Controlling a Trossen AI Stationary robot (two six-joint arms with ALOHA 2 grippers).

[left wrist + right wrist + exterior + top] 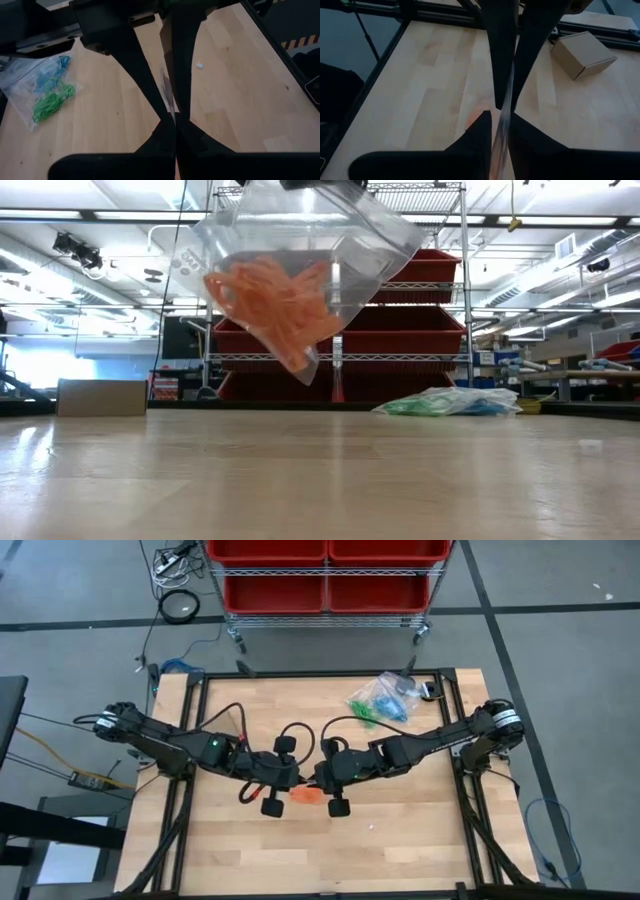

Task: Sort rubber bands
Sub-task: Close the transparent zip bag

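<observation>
Clear bag (300, 270), hung above bench (320, 480) mid-area, nearest low cam; top edge cut off by frame, so grips not visible there. Contents: orange rubber bands (275, 300), thin loops tangled in one clump, sagging to bag's lower corner.

High view: bag seen only as small orange patch (305, 795) betw. both claws, mostly hidden by arms.

Left claw (290, 783): fingers pinched tight on bag's edge; left wrist view shows film as a thin sliver betw. fingers (150, 95), bag body hidden.

Right claw (318, 783): narrow, clear film (504, 115) passing betw. fingers, so holding same bag; faint orange blur below, hard to make out.

Second bag (380, 698) near bench's far right corner, lying flat: green bands (50, 102) and blue bands (52, 70) inside, sep. clumps clear in left wrist and high views; low view gives just a flat green/blue heap (450, 402).

Cardboard box (582, 54) on bench, right wrist view; low view also shows one (102, 397), far left.
</observation>
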